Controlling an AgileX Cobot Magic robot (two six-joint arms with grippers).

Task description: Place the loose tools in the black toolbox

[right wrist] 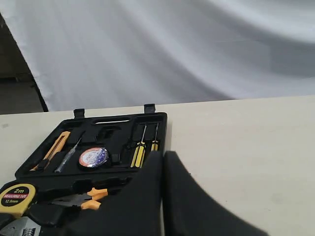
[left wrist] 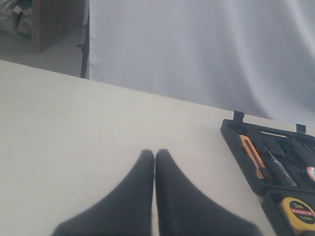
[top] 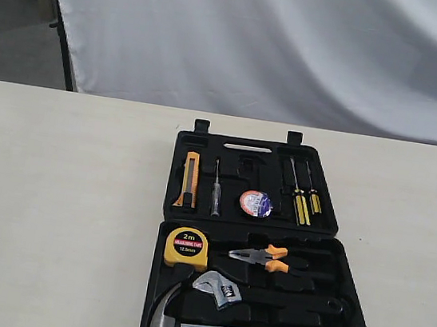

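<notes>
The black toolbox [top: 350, 261] lies open on the beige table. In its far half sits the small tape roll [top: 256, 203] with the blue-red label, also seen as tape roll [right wrist: 93, 157]. The near half holds the silver adjustable wrench [top: 218, 287] and the claw hammer [top: 170, 318], whose black handle runs to the right. Neither arm shows in the exterior view. My left gripper [left wrist: 155, 153] is shut and empty over bare table to the left of the toolbox [left wrist: 231, 132]. My right gripper [right wrist: 164, 155] is shut and empty by the toolbox's right edge.
A yellow tape measure [top: 186, 247] and orange-handled pliers [top: 269, 258] rest in the near half. The far half holds an orange utility knife [top: 189, 179], a thin tester screwdriver [top: 216, 191] and two yellow-handled screwdrivers [top: 302, 200]. A white cloth [top: 298, 45] hangs behind the table.
</notes>
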